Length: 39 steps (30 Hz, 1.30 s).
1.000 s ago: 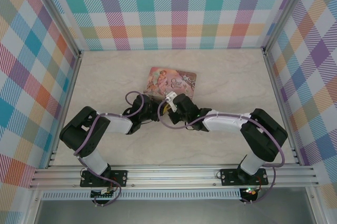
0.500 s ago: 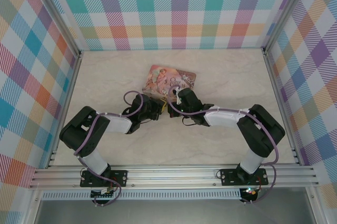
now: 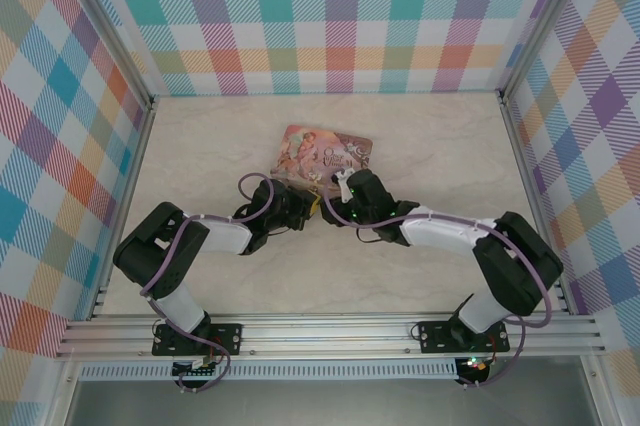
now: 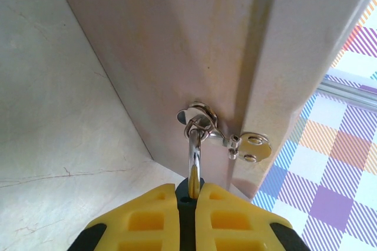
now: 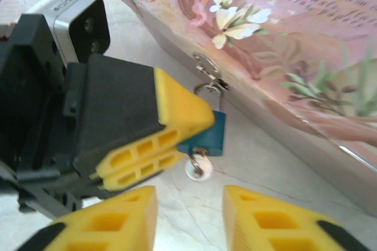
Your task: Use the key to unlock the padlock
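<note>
From my console I count one pink illustrated metal tin (image 3: 325, 153) at the centre of the overhead frame, one small blue-teal padlock (image 5: 207, 136) with a thin silvery shackle, one tiny grey metal key (image 5: 198, 168) at mid-frame, and two yellow-fingered grippers: left gripper (image 4: 188, 195), right gripper (image 5: 189, 201).

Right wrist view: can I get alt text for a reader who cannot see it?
The left gripper clamps a small blue padlock hanging from the hasp of a pink tin, with the round head of the key poking out beneath it. The right gripper stands open just below, not touching the key.
</note>
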### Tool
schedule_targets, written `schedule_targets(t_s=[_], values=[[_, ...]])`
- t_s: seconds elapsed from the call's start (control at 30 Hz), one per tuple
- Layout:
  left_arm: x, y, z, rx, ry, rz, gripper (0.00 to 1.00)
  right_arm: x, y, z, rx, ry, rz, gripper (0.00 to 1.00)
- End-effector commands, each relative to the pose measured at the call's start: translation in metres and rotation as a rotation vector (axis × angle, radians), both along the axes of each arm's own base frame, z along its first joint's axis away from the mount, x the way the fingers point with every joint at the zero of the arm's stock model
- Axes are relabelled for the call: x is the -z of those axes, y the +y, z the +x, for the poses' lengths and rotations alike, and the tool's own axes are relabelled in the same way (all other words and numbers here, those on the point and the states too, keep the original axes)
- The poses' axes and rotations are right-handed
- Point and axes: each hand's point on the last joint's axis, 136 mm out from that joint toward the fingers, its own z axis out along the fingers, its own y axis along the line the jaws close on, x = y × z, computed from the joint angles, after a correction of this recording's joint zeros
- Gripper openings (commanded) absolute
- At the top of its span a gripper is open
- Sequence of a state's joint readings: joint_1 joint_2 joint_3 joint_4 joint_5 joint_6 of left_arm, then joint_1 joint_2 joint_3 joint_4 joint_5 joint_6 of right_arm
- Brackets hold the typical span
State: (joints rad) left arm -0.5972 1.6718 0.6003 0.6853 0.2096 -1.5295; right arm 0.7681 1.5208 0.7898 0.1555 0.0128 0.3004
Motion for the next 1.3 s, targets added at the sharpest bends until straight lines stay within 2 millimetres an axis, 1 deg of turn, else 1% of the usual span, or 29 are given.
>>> schedule_targets(t_s=[0.0, 0.1, 0.17, 0.23, 0.27, 0.33, 0.43, 0.5, 0.57, 0.63, 0.8, 0.9, 1.0, 1.13, 1.27], values=[[-0.011, -0.008, 0.000, 0.018, -0.007, -0.029, 0.00, 0.004, -0.016, -0.004, -0.089, -0.123, -0.118, 0.42], [-0.011, -0.008, 0.000, 0.021, -0.006, -0.030, 0.00, 0.008, -0.015, -0.010, -0.188, -0.227, -0.155, 0.48], [-0.011, -0.008, -0.002, 0.023, -0.004, -0.027, 0.00, 0.009, -0.010, -0.015, -0.283, -0.348, -0.201, 0.49], [-0.012, -0.007, -0.003, 0.024, -0.002, -0.025, 0.00, 0.012, -0.007, -0.017, -0.356, -0.481, -0.295, 0.50], [-0.012, -0.006, -0.003, 0.023, -0.002, -0.023, 0.00, 0.014, -0.006, -0.016, -0.381, -0.528, -0.339, 0.50], [-0.012, -0.006, -0.004, 0.024, -0.002, -0.021, 0.00, 0.014, -0.004, -0.007, -0.399, -0.612, -0.428, 0.50], [-0.011, -0.007, -0.004, 0.025, 0.000, -0.023, 0.00, 0.010, 0.002, 0.002, -0.418, -0.708, -0.493, 0.49], [-0.012, -0.007, -0.003, 0.025, 0.000, -0.024, 0.00, 0.011, 0.008, 0.004, -0.439, -0.748, -0.542, 0.49], [-0.012, -0.007, -0.004, 0.027, -0.002, -0.025, 0.00, 0.016, 0.013, 0.008, -0.451, -0.780, -0.597, 0.48], [-0.012, -0.007, -0.004, 0.027, -0.001, -0.025, 0.00, 0.018, 0.014, 0.013, -0.435, -0.800, -0.615, 0.47], [-0.011, -0.006, -0.004, 0.026, 0.002, -0.023, 0.00, 0.011, 0.018, 0.017, -0.408, -0.809, -0.592, 0.43], [-0.010, -0.007, -0.004, 0.029, 0.004, -0.023, 0.00, 0.008, 0.019, 0.018, -0.401, -0.815, -0.588, 0.38], [-0.010, -0.007, -0.004, 0.027, 0.002, -0.023, 0.00, 0.007, 0.021, 0.017, -0.410, -0.818, -0.583, 0.34], [-0.009, -0.007, -0.004, 0.027, 0.004, -0.022, 0.00, 0.006, 0.025, 0.017, -0.419, -0.810, -0.568, 0.27], [-0.011, -0.007, -0.004, 0.029, 0.001, -0.025, 0.00, 0.007, 0.027, 0.017, -0.423, -0.806, -0.562, 0.23]])
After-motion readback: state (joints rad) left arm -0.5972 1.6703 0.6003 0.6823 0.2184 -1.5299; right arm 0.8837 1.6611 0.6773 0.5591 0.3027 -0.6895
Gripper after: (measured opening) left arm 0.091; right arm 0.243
